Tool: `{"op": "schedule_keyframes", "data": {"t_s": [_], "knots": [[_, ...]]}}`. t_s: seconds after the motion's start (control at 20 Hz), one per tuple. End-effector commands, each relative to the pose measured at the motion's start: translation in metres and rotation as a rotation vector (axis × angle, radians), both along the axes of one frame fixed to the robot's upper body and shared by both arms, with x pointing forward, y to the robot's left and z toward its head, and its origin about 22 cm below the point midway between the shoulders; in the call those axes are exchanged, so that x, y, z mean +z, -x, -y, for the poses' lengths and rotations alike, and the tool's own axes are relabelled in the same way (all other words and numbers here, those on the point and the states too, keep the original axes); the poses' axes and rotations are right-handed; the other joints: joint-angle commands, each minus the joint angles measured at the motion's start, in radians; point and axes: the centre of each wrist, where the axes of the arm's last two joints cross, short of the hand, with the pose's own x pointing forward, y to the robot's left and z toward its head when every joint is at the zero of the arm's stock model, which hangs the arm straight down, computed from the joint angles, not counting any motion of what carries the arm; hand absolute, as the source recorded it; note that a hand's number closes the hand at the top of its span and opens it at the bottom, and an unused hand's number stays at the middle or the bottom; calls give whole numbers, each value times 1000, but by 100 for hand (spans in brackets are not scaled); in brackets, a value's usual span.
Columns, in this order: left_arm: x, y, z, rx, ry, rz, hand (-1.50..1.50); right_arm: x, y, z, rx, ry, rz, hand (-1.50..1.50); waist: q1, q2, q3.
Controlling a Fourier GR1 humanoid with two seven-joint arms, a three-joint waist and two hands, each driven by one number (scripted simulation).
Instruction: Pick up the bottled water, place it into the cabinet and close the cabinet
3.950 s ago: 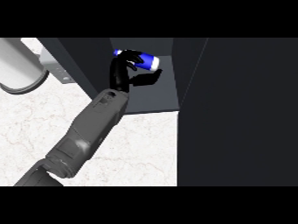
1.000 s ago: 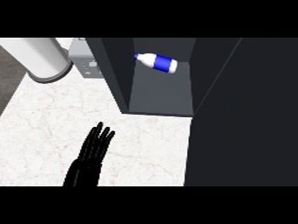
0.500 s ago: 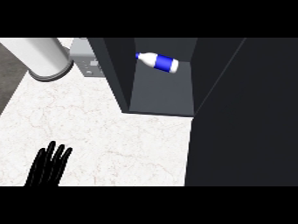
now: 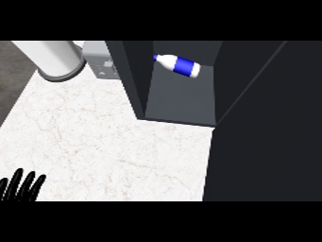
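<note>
Left hand point(image 4: 17, 188) at the lower left edge, fingers straight and spread, empty. We note the bottled water point(image 4: 177, 64) lying on its side inside the open cabinet point(image 4: 181, 101).

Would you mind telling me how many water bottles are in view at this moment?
1. The bottled water lies on its side at the back of the open cabinet. The cabinet's dark walls could hide others.

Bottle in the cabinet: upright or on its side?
On its side. The bottle lies across the cabinet floor, blue cap pointing left, no hand touching it.
</note>
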Motion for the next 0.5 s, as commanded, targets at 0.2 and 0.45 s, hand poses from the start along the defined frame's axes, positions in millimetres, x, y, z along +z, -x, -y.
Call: {"op": "schedule_keyframes", "data": {"t_s": [0.2,0.45], "knots": [[8,2,-25,-34,-27,1,-150,19,-18,-19,187,179,131,150,54,12,-6],[13,2,-32,-39,-28,12,-150,17,-29,-25,195,217,114,150,72,15,-8]]}}
